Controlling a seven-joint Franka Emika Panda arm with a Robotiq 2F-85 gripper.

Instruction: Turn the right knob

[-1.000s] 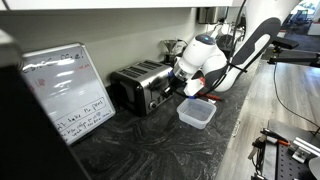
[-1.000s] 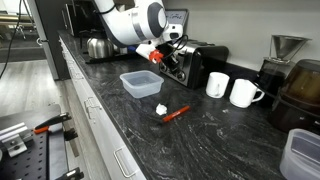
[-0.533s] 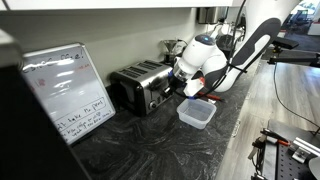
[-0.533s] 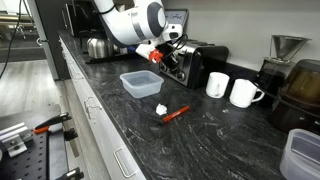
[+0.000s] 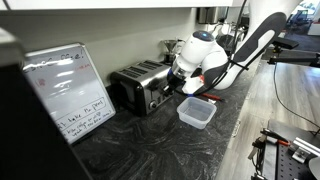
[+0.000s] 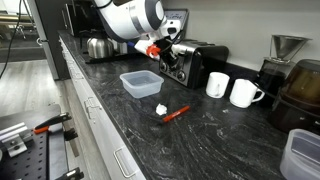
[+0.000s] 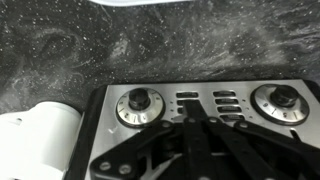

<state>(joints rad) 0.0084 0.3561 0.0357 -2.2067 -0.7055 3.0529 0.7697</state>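
Note:
A silver toaster (image 5: 140, 85) stands on the dark counter and shows in both exterior views (image 6: 192, 62). In the wrist view its front panel (image 7: 200, 98) carries two round knobs: one on the left (image 7: 138, 105) and one on the right (image 7: 277, 100), with buttons between them. My gripper (image 7: 196, 118) is shut and empty. Its tips point at the button area between the knobs and touch neither knob. In both exterior views the gripper (image 5: 184, 81) (image 6: 165, 52) hovers just in front of the toaster's panel.
A clear plastic container (image 5: 196, 112) (image 6: 140, 83) sits on the counter below the arm. Two white mugs (image 6: 217, 85) (image 6: 243, 93) stand beside the toaster; one shows in the wrist view (image 7: 35, 140). A red marker (image 6: 175, 113), a whiteboard (image 5: 65, 90) and a kettle (image 6: 97, 47) are nearby.
The arm has risen slightly. The toaster and the other objects have not moved.

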